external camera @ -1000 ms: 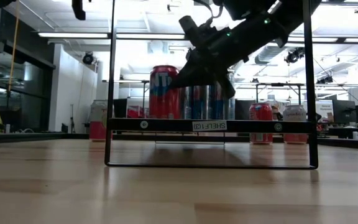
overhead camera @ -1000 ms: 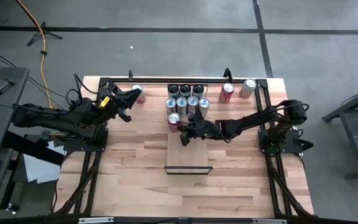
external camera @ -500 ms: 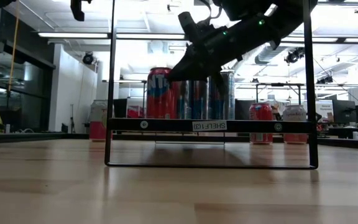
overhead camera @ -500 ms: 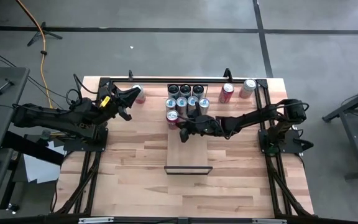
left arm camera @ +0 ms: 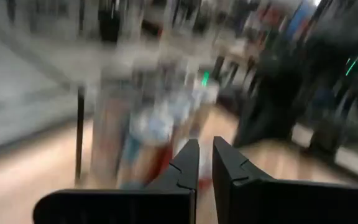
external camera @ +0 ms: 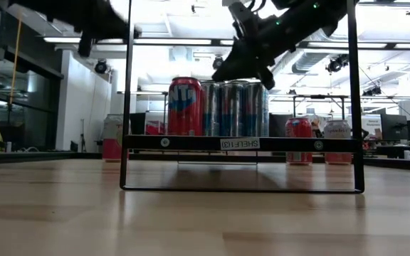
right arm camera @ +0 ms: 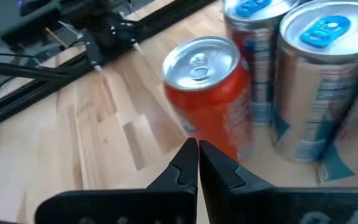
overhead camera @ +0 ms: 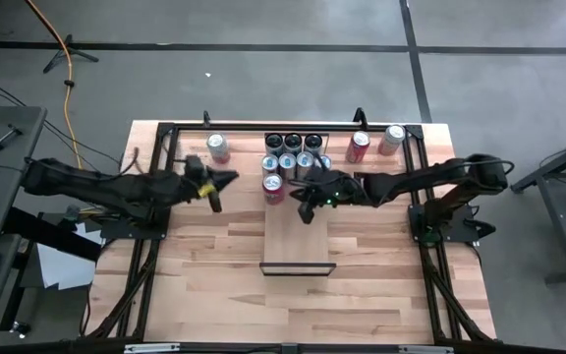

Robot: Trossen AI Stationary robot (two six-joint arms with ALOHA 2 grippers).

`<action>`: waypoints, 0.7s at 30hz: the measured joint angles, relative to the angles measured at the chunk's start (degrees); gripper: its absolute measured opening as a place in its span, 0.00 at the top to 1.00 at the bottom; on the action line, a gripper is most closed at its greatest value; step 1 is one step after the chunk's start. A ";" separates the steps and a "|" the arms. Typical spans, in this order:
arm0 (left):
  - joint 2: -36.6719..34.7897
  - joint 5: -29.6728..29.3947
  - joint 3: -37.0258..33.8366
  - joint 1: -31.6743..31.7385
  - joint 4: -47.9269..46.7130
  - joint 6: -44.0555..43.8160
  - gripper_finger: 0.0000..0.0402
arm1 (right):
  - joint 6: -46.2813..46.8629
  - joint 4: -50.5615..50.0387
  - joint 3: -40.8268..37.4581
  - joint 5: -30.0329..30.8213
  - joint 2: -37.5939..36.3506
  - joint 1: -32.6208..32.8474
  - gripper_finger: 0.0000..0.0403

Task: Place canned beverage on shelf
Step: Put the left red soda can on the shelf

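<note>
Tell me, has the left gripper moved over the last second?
Yes. In the high view the left gripper, shut, has swung away from the lone red can at the table's far edge, toward the shelf.

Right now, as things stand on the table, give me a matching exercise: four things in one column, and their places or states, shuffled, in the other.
1. left gripper
2. right gripper
3. red can
4. lone can

A. standing on the tabletop, left of the shelf
B. shut, over the shelf
C. shut, over the tabletop left of the shelf
D. standing on the shelf

Pairs: 1-C, 2-B, 3-D, 4-A
</note>
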 joint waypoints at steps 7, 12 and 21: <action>14.14 1.89 -3.26 -2.71 -1.34 -9.87 1.00 | 2.68 4.50 -0.02 -0.05 4.96 -2.26 1.00; 22.98 2.75 -4.27 -1.64 8.58 -9.24 1.00 | 4.44 6.25 -0.02 1.92 7.57 -2.26 1.00; 30.56 5.02 -4.27 1.25 19.66 -7.85 1.00 | 9.71 6.76 -0.02 1.21 7.65 -1.29 1.00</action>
